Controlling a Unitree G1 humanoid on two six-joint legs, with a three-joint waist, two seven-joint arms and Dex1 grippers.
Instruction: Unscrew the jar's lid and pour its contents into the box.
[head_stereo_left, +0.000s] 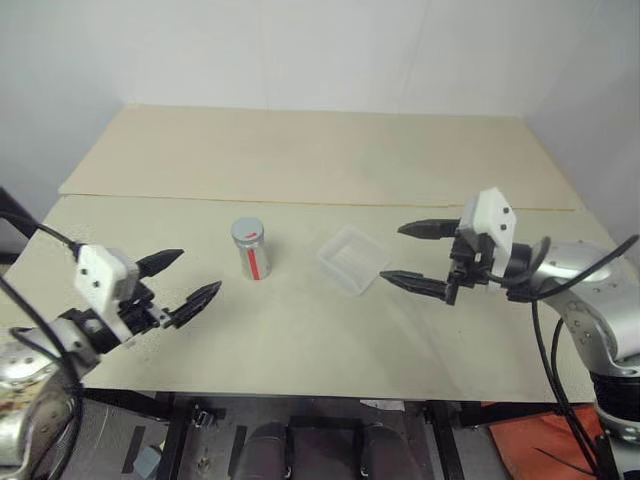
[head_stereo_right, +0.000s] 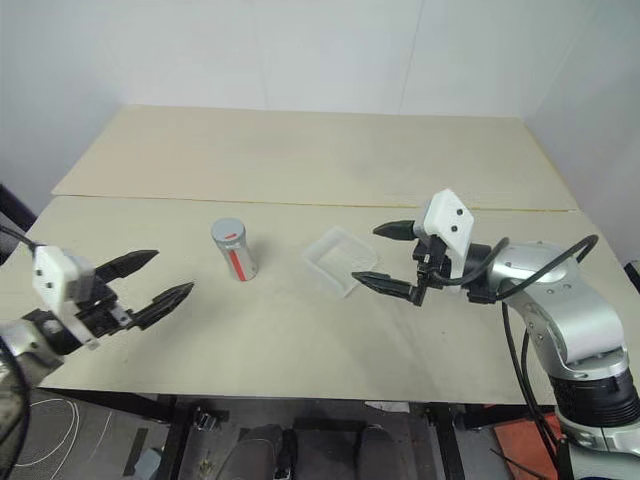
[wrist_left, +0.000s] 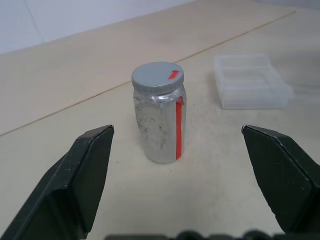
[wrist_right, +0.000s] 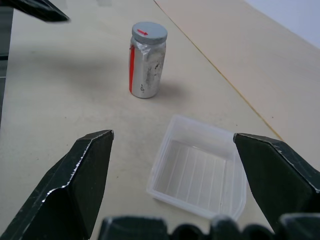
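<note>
The jar (head_stereo_left: 253, 256) stands upright near the middle of the table, silvery with a vertical red stripe. Its grey lid (head_stereo_left: 248, 232), with a small red mark, sits on top of it. The contents are hidden inside. The clear plastic box (head_stereo_left: 352, 260) lies to the jar's right and holds nothing. My left gripper (head_stereo_left: 186, 281) hovers open to the left of the jar, pointing at it, apart from it. My right gripper (head_stereo_left: 417, 256) hangs open just right of the box, with nothing between its fingers. In the left wrist view the jar (wrist_left: 160, 120) stands ahead of the open fingers.
The pale table (head_stereo_left: 300, 160) has a seam running across it behind the jar. Its front edge runs just below both grippers. White walls close in behind and on the right.
</note>
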